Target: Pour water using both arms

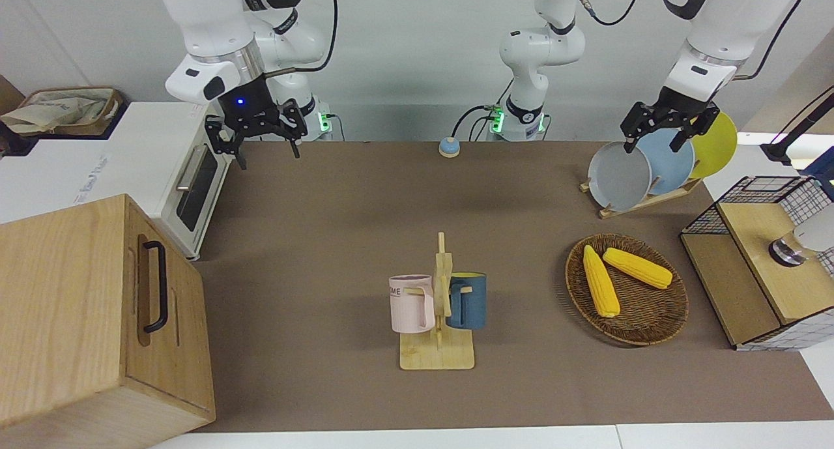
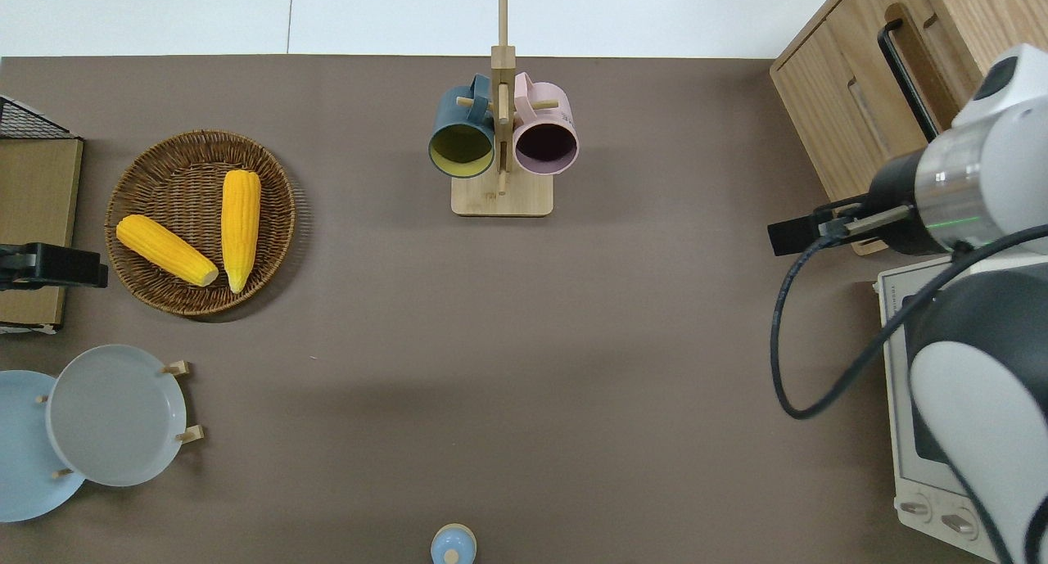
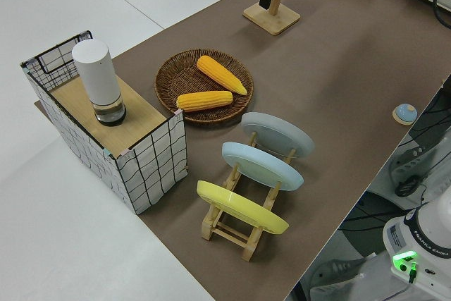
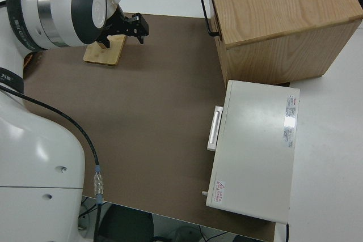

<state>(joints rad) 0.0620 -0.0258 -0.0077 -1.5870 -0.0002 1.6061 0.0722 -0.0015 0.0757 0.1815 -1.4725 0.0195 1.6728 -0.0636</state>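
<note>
Hovering with fingers spread and empty, my right gripper [image 1: 263,143] hangs beside the toaster oven [image 1: 189,195]; my left gripper [image 1: 657,129], also spread, hangs near the wicker basket [image 1: 658,318] holding two corn cobs [image 1: 600,281].

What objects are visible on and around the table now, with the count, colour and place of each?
mug rack: 1, light wood, mid-table, at the edge farthest from the robots
mugs: 2, pink mug and dark blue mug, hanging on the rack
wicker basket: 1, brown, toward the left arm's end
corn cobs: 2, yellow, in the basket
plates: 3, grey, light blue, yellow, upright in a wooden rack, nearer to the robots than the basket
wire crate: 1, with wood top, left arm's end
white cylinder: 1, on the crate
bell: 1, blue, near the robots' bases
toaster oven: 1, white, right arm's end
wooden cabinet: 1, beside the oven, farther from the robots
left gripper: black, open
right gripper: black, open
</note>
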